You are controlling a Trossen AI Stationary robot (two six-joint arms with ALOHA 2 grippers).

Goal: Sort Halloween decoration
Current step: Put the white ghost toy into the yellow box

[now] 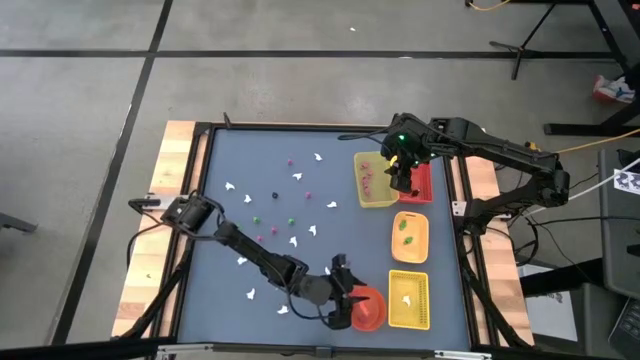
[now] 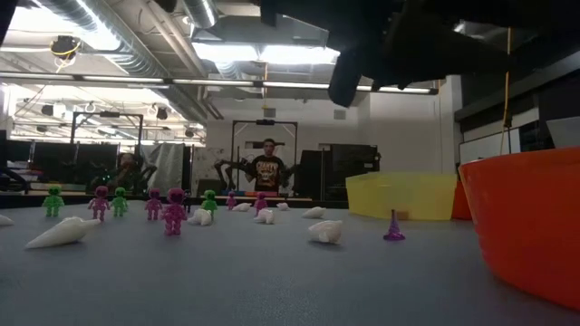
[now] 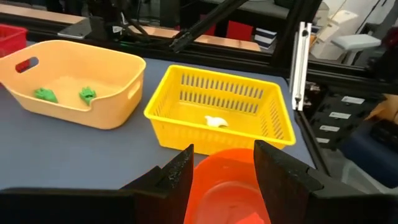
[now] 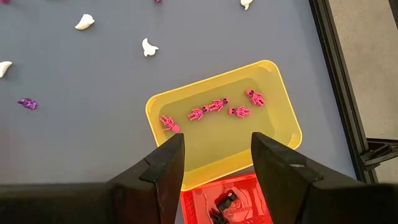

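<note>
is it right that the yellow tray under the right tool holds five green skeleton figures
Not quite: the five figures in the yellow tray are pink, not green, as the right wrist view shows. The right tool does hang over that tray, open.

In the low view the orange bowl (image 2: 530, 222) ran off the right edge, and the dark arm overhead (image 2: 399, 41) was cut by the top edge. From above, the scattered pieces on the tabletop (image 1: 250, 160) were too small to tell apart by shape. The left end effector (image 3: 224, 171) hid the bowl's near rim. The red tray (image 4: 227, 199) was cut off by the frame edge, its dark contents unclear.
</note>
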